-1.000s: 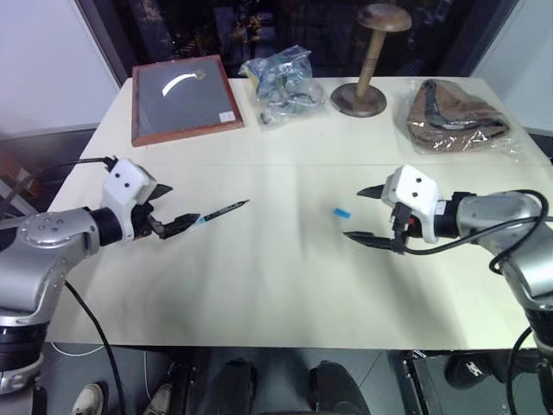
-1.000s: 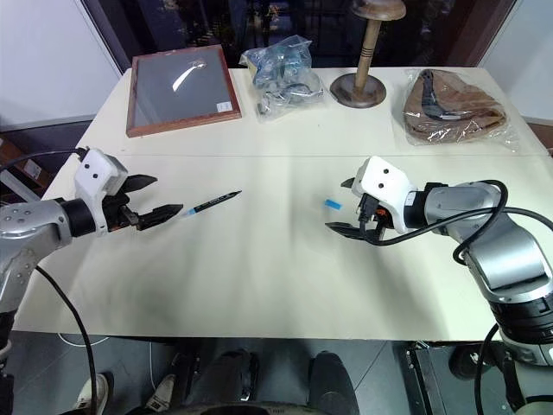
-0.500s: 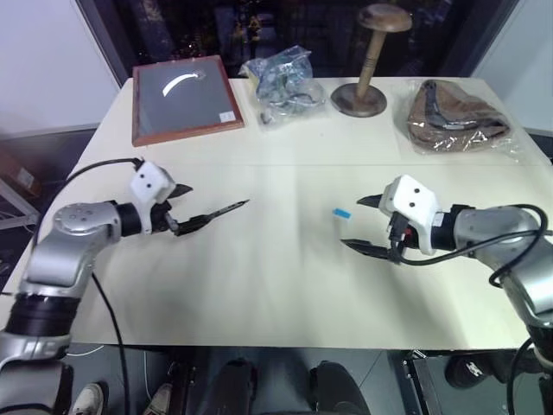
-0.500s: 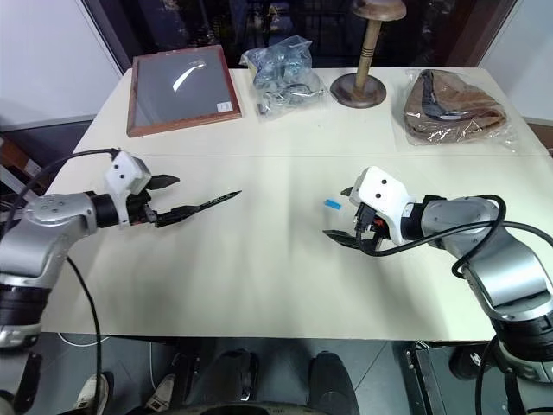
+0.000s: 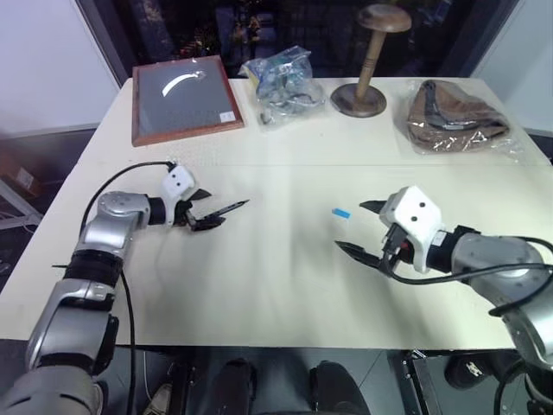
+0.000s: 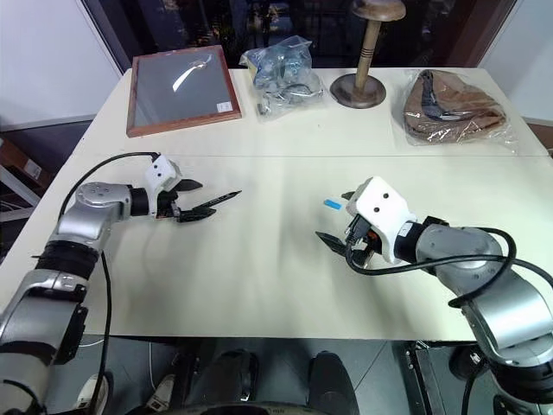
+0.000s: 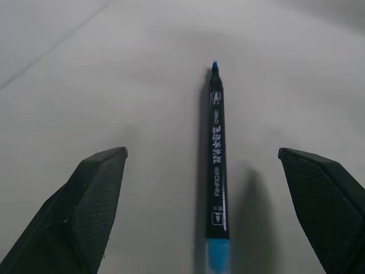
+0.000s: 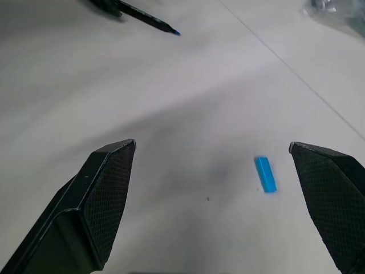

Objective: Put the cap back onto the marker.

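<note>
The marker (image 5: 232, 207), thin and black with a blue tip, lies on the cream table (image 5: 276, 285) left of centre, its tip pointing away from my left arm. My left gripper (image 5: 212, 210) is open, and its two black fingers straddle the marker's rear end (image 7: 217, 154) without closing on it. The cap (image 5: 342, 213), a tiny light blue cylinder, lies alone right of centre. My right gripper (image 5: 349, 226) is open just short of the cap (image 8: 265, 174) and holds nothing.
Along the table's far side stand a framed dark board (image 5: 183, 98), a clear bag of small items (image 5: 281, 76), a wooden stand (image 5: 363, 60) and a brown pouch in plastic (image 5: 454, 112). Bare tabletop separates marker and cap.
My left gripper has moved along the table to the marker, and its fingers now flank the rear end. The right gripper drew back a little. Marker and cap lie unmoved.
</note>
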Controlling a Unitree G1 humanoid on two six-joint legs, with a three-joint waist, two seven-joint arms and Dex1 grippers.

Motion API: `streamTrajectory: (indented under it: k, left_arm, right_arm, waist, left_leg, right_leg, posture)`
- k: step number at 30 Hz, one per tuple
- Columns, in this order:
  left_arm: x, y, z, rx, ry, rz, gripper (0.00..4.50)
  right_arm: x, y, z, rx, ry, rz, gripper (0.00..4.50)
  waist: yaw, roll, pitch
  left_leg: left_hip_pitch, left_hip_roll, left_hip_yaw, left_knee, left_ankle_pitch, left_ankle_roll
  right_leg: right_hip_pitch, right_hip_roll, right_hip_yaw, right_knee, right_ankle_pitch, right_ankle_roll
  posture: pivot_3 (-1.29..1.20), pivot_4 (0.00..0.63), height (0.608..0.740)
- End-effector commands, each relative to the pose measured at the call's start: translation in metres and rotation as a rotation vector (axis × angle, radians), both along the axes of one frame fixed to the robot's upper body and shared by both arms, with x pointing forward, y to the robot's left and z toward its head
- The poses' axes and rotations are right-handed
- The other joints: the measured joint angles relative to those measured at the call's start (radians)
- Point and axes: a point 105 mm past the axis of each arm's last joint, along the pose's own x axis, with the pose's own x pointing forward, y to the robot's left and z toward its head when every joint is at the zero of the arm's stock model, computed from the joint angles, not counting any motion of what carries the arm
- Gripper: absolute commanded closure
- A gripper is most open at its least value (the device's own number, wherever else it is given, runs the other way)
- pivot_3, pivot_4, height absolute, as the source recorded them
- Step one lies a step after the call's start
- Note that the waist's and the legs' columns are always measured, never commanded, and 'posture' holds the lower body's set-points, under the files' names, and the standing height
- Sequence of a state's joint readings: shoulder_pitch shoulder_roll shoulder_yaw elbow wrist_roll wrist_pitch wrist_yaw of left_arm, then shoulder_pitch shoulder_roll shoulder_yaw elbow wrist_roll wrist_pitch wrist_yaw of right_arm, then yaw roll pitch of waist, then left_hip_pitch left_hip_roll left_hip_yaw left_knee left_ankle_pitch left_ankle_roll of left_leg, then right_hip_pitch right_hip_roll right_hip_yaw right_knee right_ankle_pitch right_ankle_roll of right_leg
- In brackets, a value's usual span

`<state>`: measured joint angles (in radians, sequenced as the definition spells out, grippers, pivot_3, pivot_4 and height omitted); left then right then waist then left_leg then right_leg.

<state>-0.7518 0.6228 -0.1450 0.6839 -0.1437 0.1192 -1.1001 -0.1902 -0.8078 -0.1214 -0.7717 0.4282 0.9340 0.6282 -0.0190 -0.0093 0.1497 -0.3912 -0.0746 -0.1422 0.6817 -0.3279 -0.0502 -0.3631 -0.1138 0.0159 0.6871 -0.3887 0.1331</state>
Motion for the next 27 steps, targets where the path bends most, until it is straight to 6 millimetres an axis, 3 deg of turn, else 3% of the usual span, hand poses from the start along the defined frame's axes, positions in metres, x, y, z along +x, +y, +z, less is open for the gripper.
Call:
streamTrajectory:
  k: [1,11,15,21,27]
  left_arm:
    - [0.006,-0.001,0.006,0.037,-0.045,-0.029,0.05]
    - [0.009,0.005,-0.015,0.149,-0.027,-0.034,0.05]
    - [0.007,0.010,-0.021,0.166,-0.012,-0.030,1.31]
    - [0.003,0.016,-0.027,0.166,0.022,-0.017,4.40]
    - [0.000,0.017,-0.027,0.166,0.023,-0.028,4.46]
  right_arm:
    - [-0.008,0.002,0.011,0.010,-0.055,-0.021,0.00]
    - [-0.013,-0.001,0.010,0.017,-0.054,-0.059,0.00]
    - [-0.012,-0.001,0.010,0.015,-0.052,-0.057,0.00]
    - [-0.010,-0.002,0.011,0.009,-0.054,-0.054,0.00]
    - [-0.007,-0.003,0.012,0.001,-0.056,-0.043,0.00]
  waist:
    - [0.000,0.000,0.000]
    - [0.001,0.000,-0.001]
    - [-0.001,-0.001,-0.001]
    - [-0.002,-0.001,-0.001]
    - [-0.003,0.000,-0.002]
  left_leg:
    - [0.000,0.000,0.000,0.000,0.000,0.000]
    - [0.001,-0.001,-0.001,0.001,0.000,0.000]
    - [0.002,-0.001,-0.001,0.002,0.000,0.000]
    - [0.002,0.000,-0.001,0.002,0.000,0.000]
    - [0.002,0.000,-0.001,0.002,0.000,0.000]
  right_leg:
    - [0.000,0.000,0.000,0.000,0.000,0.000]
    - [0.001,0.000,0.000,0.002,0.000,0.000]
    - [0.002,0.000,0.000,0.002,0.000,0.000]
    - [0.002,0.000,0.000,0.003,0.000,0.000]
    - [0.002,0.000,0.000,0.003,0.000,0.000]
  posture:
    - [0.00,0.150,0.740]
    - [0.00,0.150,0.740]
    - [0.00,0.150,0.740]
    - [0.00,0.150,0.740]
    - [0.00,0.150,0.740]
